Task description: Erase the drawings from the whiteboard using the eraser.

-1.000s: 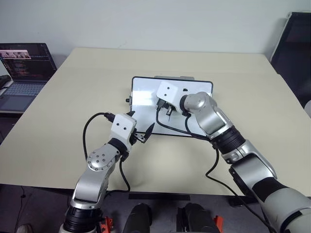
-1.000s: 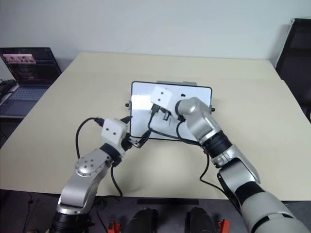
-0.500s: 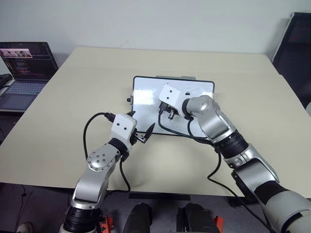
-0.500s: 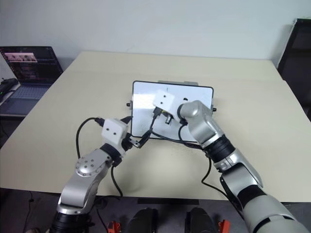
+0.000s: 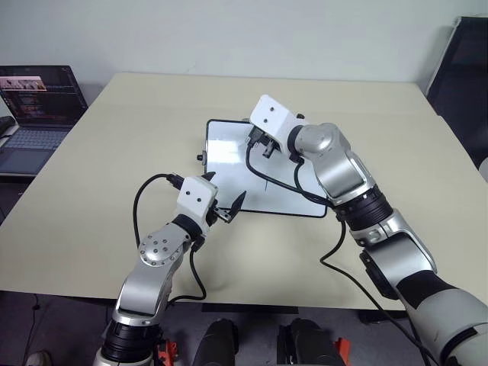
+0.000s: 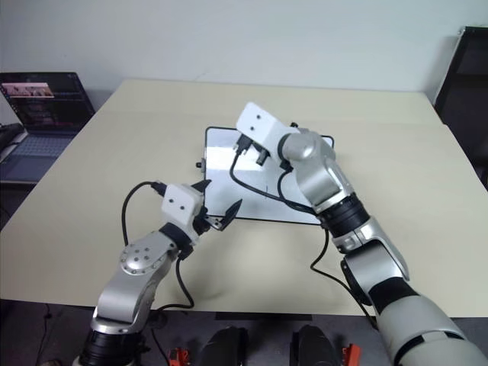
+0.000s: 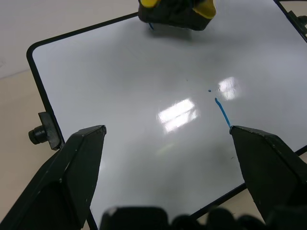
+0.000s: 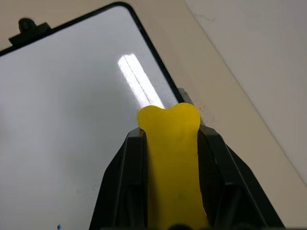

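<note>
Beige tabletop (image 5: 114, 152) fills most of the scene, with a pale wall behind it and an open dark laptop (image 5: 34, 107) on a side surface well away from both arms. Lying flat near the middle of the table is the small glossy whiteboard with a thin black rounded frame (image 5: 229, 164). The right gripper (image 8: 169, 143) hovers above the board's far edge, its two black fingers clamped on the small yellow eraser block with a black underside (image 8: 170, 163); the eraser's yellow end sticks out past the fingertips, pointing toward the board's far rim and the bare table beyond. From the left wrist view the same eraser (image 7: 177, 10) appears just above the board near its far edge; whether it touches the surface cannot be told. The left gripper (image 5: 225, 207) sits at the board's near corner, its fingers (image 7: 76, 167) spread wide and holding nothing. Between and just ahead of those spread fingers lies what remains of the thin blue marker drawings (image 7: 222, 112): a short slanted stroke with a small dot just beyond it.
</note>
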